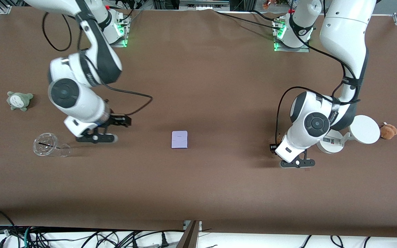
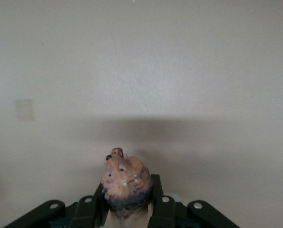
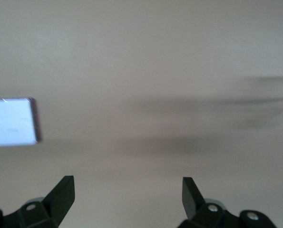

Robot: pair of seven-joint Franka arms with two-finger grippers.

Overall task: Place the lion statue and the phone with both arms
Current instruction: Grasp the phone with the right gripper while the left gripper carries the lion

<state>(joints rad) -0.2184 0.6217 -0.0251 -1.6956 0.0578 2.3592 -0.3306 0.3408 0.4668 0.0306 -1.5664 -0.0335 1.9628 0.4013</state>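
While the table [image 1: 198,193] carries several things, only two belong to the task: one lion [image 2: 124,183] and one phone [image 1: 179,139]. The lion is in the left hand [image 2: 128,209], whose two fingers [image 2: 156,197] are clamped on its body just under the mane, head pointing out over bare brown cloth. In the front view that left hand [image 1: 296,162] hangs low over the table toward the left arm's end, and the figurine itself is hard to make out there, perhaps hidden by the wrist. The phone lies flat near the middle of the table, between the two hands and well apart from both; the right wrist view also shows the phone [image 3: 14,121] lying on the cloth.

The right hand [image 1: 97,137] is over the table toward the right arm's end, fingers [image 3: 60,192] spread wide with nothing between them.

Counted otherwise: two plush toys, one grey-green [image 1: 19,100] at the right arm's end and one tan [image 1: 388,131] at the left arm's end; one white stand [image 1: 360,132] with a disc, just beside the tan plush; one clear cup [image 1: 48,146] lying on its side near the right hand.
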